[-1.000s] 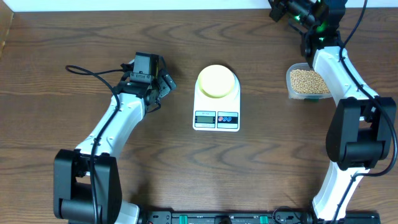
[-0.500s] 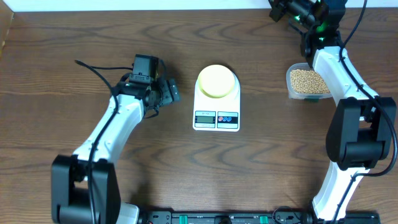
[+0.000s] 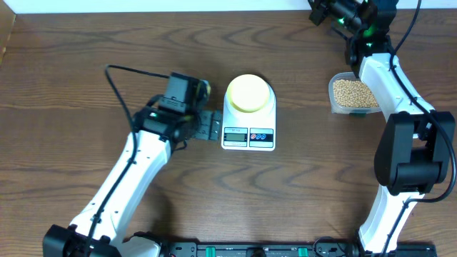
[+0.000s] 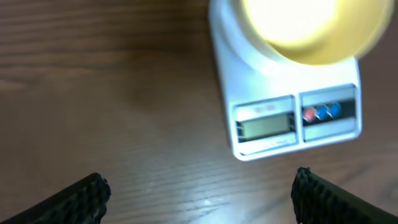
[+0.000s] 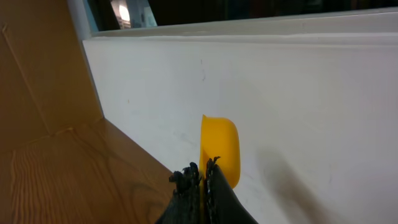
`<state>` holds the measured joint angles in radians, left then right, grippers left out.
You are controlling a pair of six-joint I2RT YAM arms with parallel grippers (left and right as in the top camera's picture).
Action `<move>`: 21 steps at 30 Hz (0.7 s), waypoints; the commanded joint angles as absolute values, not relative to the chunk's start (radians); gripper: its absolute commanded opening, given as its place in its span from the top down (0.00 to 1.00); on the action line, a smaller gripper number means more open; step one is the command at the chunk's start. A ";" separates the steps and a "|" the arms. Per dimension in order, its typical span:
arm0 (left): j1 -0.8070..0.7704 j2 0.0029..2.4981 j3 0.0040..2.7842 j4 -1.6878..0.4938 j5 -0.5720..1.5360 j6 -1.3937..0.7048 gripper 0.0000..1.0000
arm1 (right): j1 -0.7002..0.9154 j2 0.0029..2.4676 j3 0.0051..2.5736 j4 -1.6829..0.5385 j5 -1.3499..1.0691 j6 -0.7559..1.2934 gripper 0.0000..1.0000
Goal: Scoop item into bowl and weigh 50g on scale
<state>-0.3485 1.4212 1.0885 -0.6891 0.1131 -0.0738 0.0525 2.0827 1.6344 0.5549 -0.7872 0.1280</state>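
Just left of the scale (image 3: 248, 135), the left fingers (image 3: 207, 126) hang spread and empty, the arm having swung in from farther left. At the far corner, raised as before, the right fingers (image 5: 198, 186) pinch a yellow scoop (image 5: 221, 149). The bowl (image 3: 249, 93) sits on the scale; beans (image 3: 351, 93) fill a clear tub (image 3: 331, 100).

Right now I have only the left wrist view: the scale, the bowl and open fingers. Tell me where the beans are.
Observer: The beans fill a clear tub to the right of the scale, apart from it.
Operator: Report the right gripper.
Observer: The right gripper is shut on a yellow scoop, up at the table's far edge and facing a white wall.
Operator: Check the bowl from above.
Observer: From overhead, the bowl sits on the scale's back half and shows no beans inside.
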 commanded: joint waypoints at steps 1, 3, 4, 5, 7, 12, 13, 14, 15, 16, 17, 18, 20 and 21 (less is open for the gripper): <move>-0.409 1.418 1.097 -0.692 0.122 -0.007 0.05 | 0.044 2.090 1.655 0.553 -0.777 0.118 0.99; -0.443 1.418 1.097 -0.691 0.100 0.009 0.05 | 0.044 2.090 1.655 0.553 -0.777 0.118 0.99; -0.459 1.418 1.097 -0.692 0.080 0.008 0.05 | 0.044 2.090 1.655 0.553 -0.777 0.118 0.99; -0.472 1.418 1.097 -0.692 0.060 0.010 0.05 | 0.045 2.090 1.655 0.553 -0.777 0.118 0.99; -0.496 1.418 1.097 -0.691 0.036 0.033 0.05 | 0.045 2.090 1.655 0.553 -0.777 0.118 0.99; -0.525 1.437 1.097 -0.655 0.033 0.097 0.05 | 0.044 2.090 1.655 0.545 -0.777 0.118 0.99; -0.530 1.446 1.097 -0.642 0.033 0.097 0.05 | 0.044 2.090 1.655 0.544 -0.777 0.117 0.99; -0.535 1.454 1.097 -0.632 0.033 0.097 0.05 | 0.044 2.090 1.655 0.541 -0.777 0.117 0.99; -0.541 1.465 1.097 -0.623 0.033 0.097 0.05 | 0.044 2.090 1.655 0.537 -0.777 0.117 0.99; -0.546 1.477 1.097 -0.617 0.033 0.097 0.05 | 0.044 2.090 1.655 0.534 -0.777 0.117 0.99; -0.551 1.490 1.097 -0.611 0.033 0.097 0.05 | 0.044 2.090 1.655 0.532 -0.777 0.118 0.99; -0.555 1.502 1.097 -0.606 0.033 0.097 0.05 | 0.044 2.090 1.655 0.529 -0.777 0.117 0.99; -0.562 1.526 1.097 -0.590 0.032 0.096 0.05 | 0.044 2.090 1.655 0.522 -0.777 0.117 0.99; -0.566 1.536 1.097 -0.580 0.033 0.092 0.05 | 0.044 2.090 1.655 0.519 -0.777 0.117 0.99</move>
